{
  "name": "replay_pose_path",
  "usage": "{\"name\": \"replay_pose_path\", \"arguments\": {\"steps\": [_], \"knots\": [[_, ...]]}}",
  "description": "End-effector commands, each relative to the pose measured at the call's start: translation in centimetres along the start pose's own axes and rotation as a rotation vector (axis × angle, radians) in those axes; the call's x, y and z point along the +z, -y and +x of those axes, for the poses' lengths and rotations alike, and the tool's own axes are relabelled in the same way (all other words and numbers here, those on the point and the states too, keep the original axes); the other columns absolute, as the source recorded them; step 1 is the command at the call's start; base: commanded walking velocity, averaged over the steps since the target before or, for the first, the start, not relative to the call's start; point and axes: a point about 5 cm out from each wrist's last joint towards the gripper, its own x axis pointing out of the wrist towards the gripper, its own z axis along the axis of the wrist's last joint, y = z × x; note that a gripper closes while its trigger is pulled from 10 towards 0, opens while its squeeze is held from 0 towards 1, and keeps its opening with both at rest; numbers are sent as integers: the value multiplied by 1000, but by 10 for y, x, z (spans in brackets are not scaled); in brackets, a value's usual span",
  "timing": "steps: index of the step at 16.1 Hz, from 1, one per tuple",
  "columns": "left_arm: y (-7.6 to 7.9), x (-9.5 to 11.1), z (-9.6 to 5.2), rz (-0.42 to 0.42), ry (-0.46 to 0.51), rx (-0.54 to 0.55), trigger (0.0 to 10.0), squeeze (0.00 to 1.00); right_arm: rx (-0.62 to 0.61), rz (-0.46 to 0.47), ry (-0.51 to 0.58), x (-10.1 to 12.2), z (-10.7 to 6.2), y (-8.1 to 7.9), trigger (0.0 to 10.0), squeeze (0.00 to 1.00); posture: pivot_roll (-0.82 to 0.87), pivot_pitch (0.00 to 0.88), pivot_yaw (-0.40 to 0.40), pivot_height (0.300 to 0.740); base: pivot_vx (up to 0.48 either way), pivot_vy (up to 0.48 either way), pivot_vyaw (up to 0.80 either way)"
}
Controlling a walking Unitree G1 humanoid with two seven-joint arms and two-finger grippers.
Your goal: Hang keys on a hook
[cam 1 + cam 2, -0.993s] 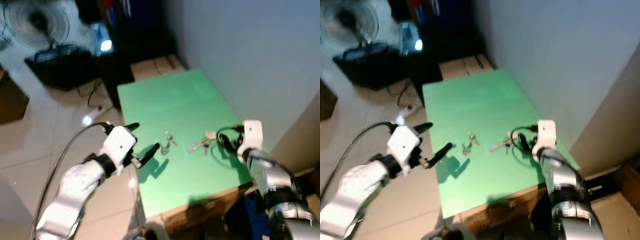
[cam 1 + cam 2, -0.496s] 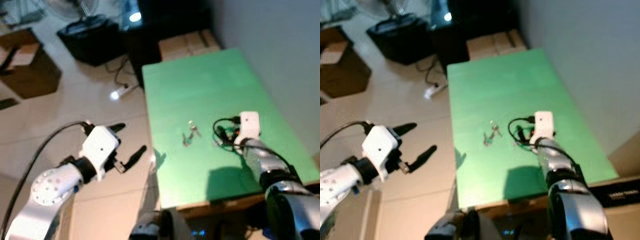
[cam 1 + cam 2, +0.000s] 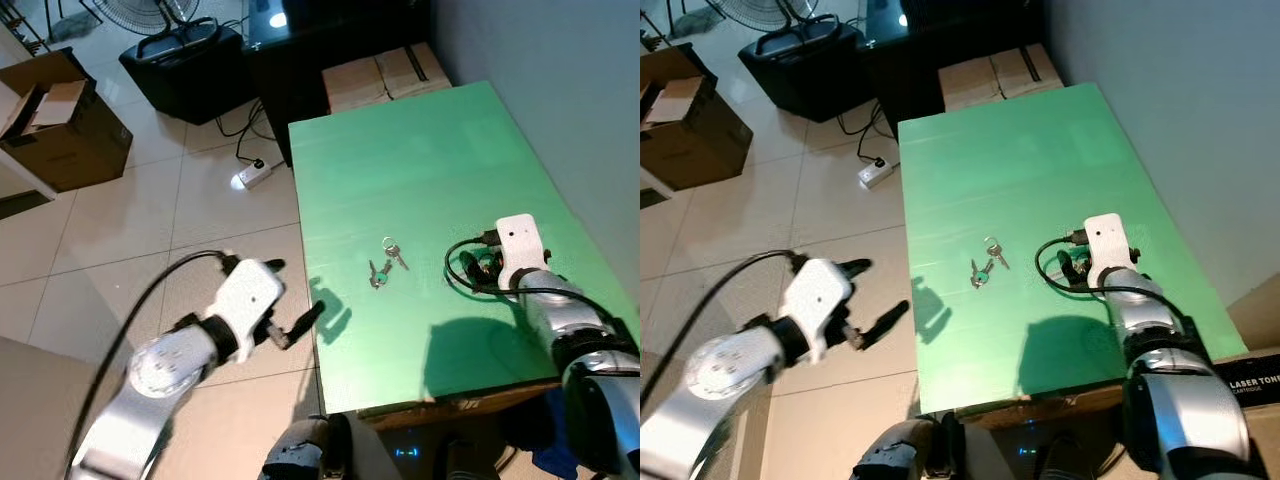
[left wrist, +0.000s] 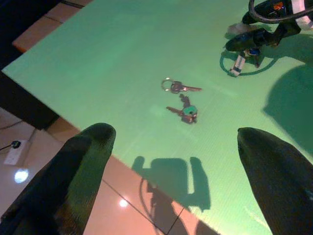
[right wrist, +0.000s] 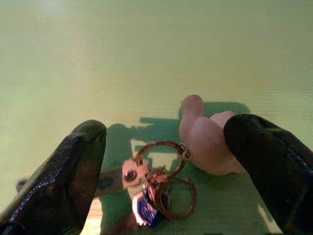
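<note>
On the green table [image 3: 420, 160] lie three small keys on a ring, one with a teal head [image 3: 385, 263], near the middle. Further right sits a second bunch with copper rings [image 5: 157, 190] and a pink charm [image 5: 205, 137]. My right gripper [image 3: 478, 268] is low over that bunch, open, with a black finger [image 5: 73, 171] on either side of it. My left gripper [image 3: 295, 292] hangs open just off the table's left edge, above the floor. Its wrist view looks across at the small keys [image 4: 182, 100].
A blue-grey wall [image 3: 560, 90] runs along the table's right side. Cardboard boxes [image 3: 385, 75] and a dark cabinet [image 3: 330, 25] stand behind the table. On the tiled floor to the left are a black case [image 3: 185, 70], a power strip [image 3: 252, 177] and an open carton [image 3: 60, 120].
The head camera has swung and now looks more steeply down. My left gripper has drawn back from over the table to its left edge. My right gripper has moved in and down over the key bunch.
</note>
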Motion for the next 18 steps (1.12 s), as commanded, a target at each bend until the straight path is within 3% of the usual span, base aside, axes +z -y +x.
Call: {"name": "replay_pose_path", "arguments": {"steps": [1, 5, 7, 11, 16, 17, 18], "knots": [[-2, -6, -1, 9, -31, 12, 10000, 0, 104, -14, -110, -22, -1, -13, 10000, 1000, 290, 241, 238, 740, 0, 0, 0], [-4, -2, -5, 18, -14, 16, 10000, 0, 340, -136, -140, -25, -8, -14, 10000, 1000, 276, 234, 227, 740, 0, 0, 0], [-6, -4, -3, 18, -5, 16, 10000, 0, 390, -188, -120, -22, -13, -4, 10000, 1000, 244, 222, 221, 740, 0, 0, 0], [-8, -8, 6, 10, 28, 9, 10000, 0, 460, -179, -38, -11, -27, 14, 10000, 1000, 156, 187, 199, 740, 0, 0, 0], [-6, -12, 22, -8, 85, -2, 10000, 0, 564, -96, 54, -1, -51, 17, 10000, 1000, 64, 119, 158, 740, 0, 0, 0], [-10, -11, 17, -6, 103, 0, 10000, 0, 519, -61, 90, 5, -52, 22, 10000, 1000, 54, 109, 160, 740, 0, 0, 0], [-20, 0, -1, 8, 130, 0, 10000, 0, 477, -45, 130, 13, -52, 27, 10000, 1000, 45, 101, 163, 740, 0, 0, 0]]}}
